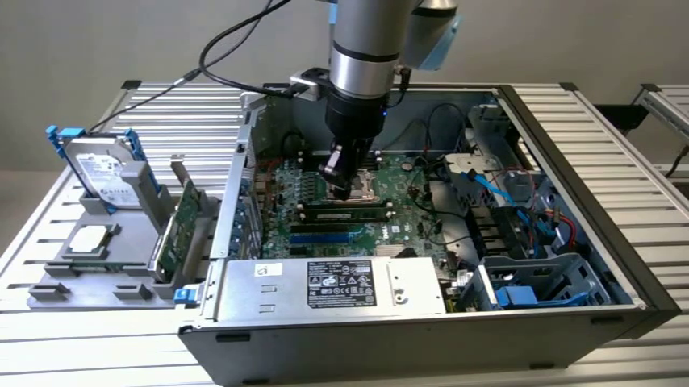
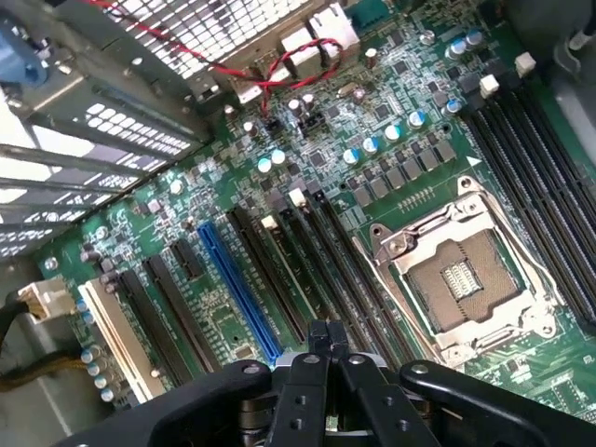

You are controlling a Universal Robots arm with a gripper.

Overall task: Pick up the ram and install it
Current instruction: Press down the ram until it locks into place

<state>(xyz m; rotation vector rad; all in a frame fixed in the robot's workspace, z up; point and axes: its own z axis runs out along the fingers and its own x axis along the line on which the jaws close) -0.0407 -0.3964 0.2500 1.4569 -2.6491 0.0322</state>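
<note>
Above the open computer case (image 1: 635,298), the gripper (image 1: 342,187) hangs with its fingers pressed together, holding nothing. It is just over the green motherboard (image 1: 415,222). From the exterior view, the ram (image 1: 344,214) stands upright in a slot close below the fingertips, a thin green stick with dark chips. A hard drive (image 1: 102,171) stands outside the case on the exterior view's left. Up close, the wrist view shows the closed gripper (image 2: 327,335) over long black slots (image 2: 279,270), beside a blue slot (image 2: 237,289) and the shiny chip socket (image 2: 461,284).
</note>
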